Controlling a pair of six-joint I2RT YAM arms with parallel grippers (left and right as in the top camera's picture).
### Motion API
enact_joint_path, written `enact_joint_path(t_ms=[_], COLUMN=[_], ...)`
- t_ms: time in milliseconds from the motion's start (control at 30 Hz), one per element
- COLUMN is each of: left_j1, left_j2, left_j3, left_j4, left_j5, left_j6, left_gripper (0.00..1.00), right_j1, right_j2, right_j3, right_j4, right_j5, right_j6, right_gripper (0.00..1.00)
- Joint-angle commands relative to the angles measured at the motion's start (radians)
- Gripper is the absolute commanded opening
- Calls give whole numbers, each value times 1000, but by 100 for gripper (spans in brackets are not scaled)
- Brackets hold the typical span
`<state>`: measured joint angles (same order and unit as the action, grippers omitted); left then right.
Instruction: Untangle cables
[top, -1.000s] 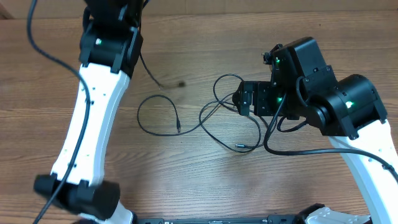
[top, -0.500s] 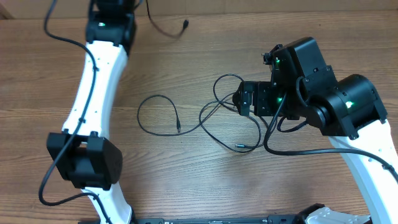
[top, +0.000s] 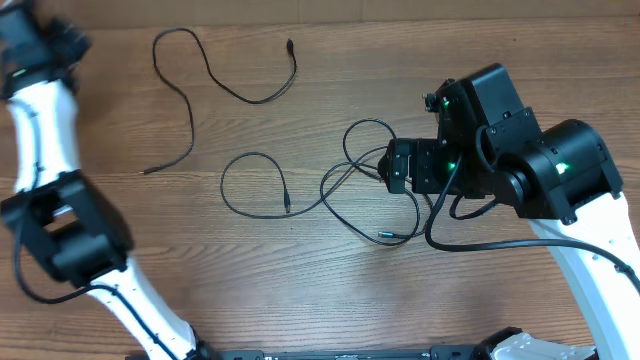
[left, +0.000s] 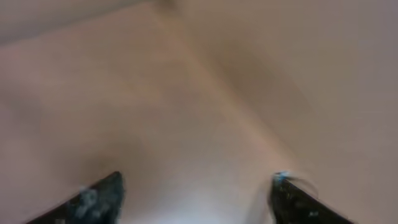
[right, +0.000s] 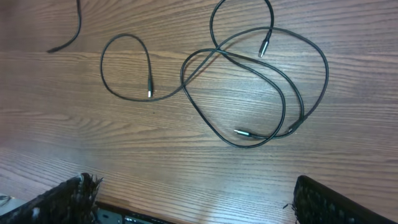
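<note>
A lone cable (top: 252, 101) is lying by itself in the upper left of the overhead frame. The tangled cables (right: 217, 53) are crossing in loose loops at centre, beneath the right gripper (right: 199, 199), whose jaws are standing wide apart. The left gripper (left: 199, 196) is hanging empty, jaws apart. The cords are looking light, limp and probably slippery, so pinching just behind a plug seems the surest hold.

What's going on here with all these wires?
Two robot arms work at a wooden table. One thin black cable lies alone at the far side. The other cables lie looped over each other in the middle. The right gripper hangs open above that tangle; the left gripper, off to the left, is open and holds nothing.
</note>
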<state>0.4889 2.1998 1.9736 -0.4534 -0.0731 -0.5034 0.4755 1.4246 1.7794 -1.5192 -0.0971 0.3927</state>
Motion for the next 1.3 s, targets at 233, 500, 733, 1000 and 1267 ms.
enact_joint_path(t_ms=[233, 500, 733, 1000, 1267], left_j1=[59, -185, -340, -333, -286], left_j2=[2, 23, 136, 267, 307], left_j3=[4, 3, 3, 3, 3], left_j4=[-119, -98, 8, 51, 79], left_j5=[637, 274, 0, -69, -64], left_j6=[380, 428, 489, 489, 489], left_gripper=[78, 75, 66, 68, 57], right_j1=[0, 0, 0, 0, 0], right_j2=[39, 100, 127, 127, 128], right_j3=[6, 6, 6, 6, 6], right_j4=[32, 8, -55, -65, -55], right_j5=[6, -47, -61, -61, -60], right_j6=[4, 4, 4, 3, 3], right_gripper=[100, 100, 100, 100, 100])
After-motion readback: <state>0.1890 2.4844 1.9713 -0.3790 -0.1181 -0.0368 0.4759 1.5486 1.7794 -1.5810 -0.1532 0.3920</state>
